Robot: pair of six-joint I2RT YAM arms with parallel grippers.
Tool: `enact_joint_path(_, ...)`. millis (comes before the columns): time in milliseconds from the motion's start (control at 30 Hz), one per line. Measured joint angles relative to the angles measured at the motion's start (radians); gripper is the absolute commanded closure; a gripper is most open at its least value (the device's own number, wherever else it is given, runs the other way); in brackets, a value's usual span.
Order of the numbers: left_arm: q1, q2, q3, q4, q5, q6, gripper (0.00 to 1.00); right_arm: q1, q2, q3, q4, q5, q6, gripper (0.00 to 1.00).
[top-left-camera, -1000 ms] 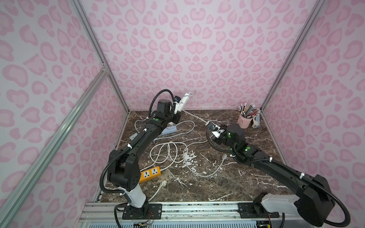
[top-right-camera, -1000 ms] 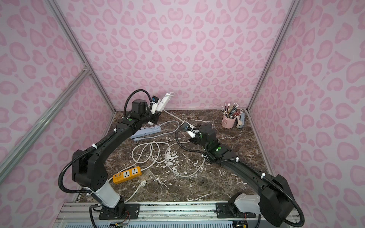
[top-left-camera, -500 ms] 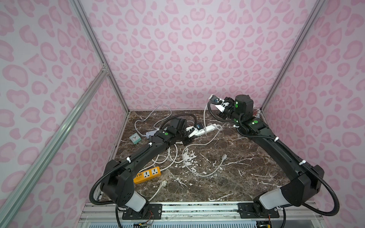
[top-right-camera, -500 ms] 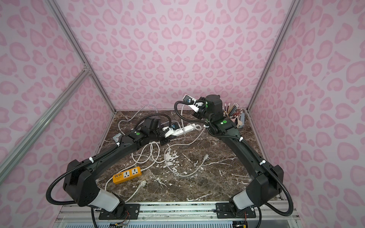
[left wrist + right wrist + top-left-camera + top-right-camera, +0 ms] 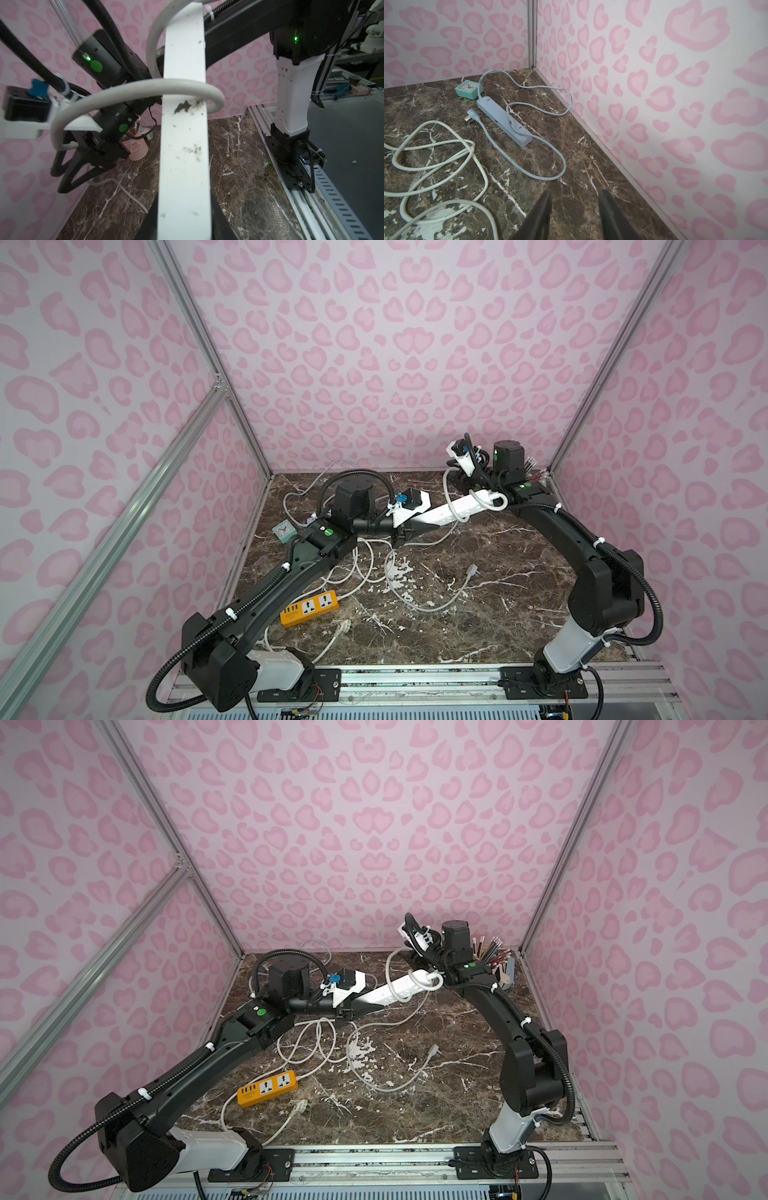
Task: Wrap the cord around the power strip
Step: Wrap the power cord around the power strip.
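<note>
Your left claw (image 5: 417,527) is clamped on the near end of the white power strip (image 5: 459,509), which is held off the table (image 5: 498,593) and runs outward to where one turn of cord (image 5: 145,88) loops around it, just beside your right claw (image 5: 574,196), whose jaws stand apart, gripping nothing.

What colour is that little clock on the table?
The clock is mint green with a white face, clearest in the right wrist view.

Both arms stretch forward, angled toward each other, left gripper (image 5: 429,525) clamped tight, right gripper (image 5: 574,204) standing parted.
</note>
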Motion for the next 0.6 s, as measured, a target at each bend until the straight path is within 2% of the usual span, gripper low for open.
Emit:
enact_joint_path(300, 0.024, 0.023, 0.101, 0.103, 0.059, -0.193, 0.97, 0.001, 0.019, -0.195, 0.344, -0.034, 0.233, 0.27)
enact_joint_path(433, 0.027, 0.042, 0.159, 0.085, 0.056, -0.223, 0.97, 0.026, 0.05, -0.24, 0.479, -0.035, 0.298, 0.26)
enact_joint_path(533, 0.027, 0.056, 0.189, 0.056, 0.053, -0.239, 0.97, 0.05, 0.095, -0.245, 0.566, -0.012, 0.333, 0.35)
enact_joint_path(567, 0.027, 0.059, 0.195, 0.045, 0.046, -0.246, 0.97, 0.058, 0.114, -0.243, 0.597, 0.008, 0.341, 0.42)
enact_joint_path(600, 0.028, 0.061, 0.201, 0.034, 0.043, -0.256, 0.97, 0.063, 0.136, -0.235, 0.621, 0.023, 0.349, 0.53)
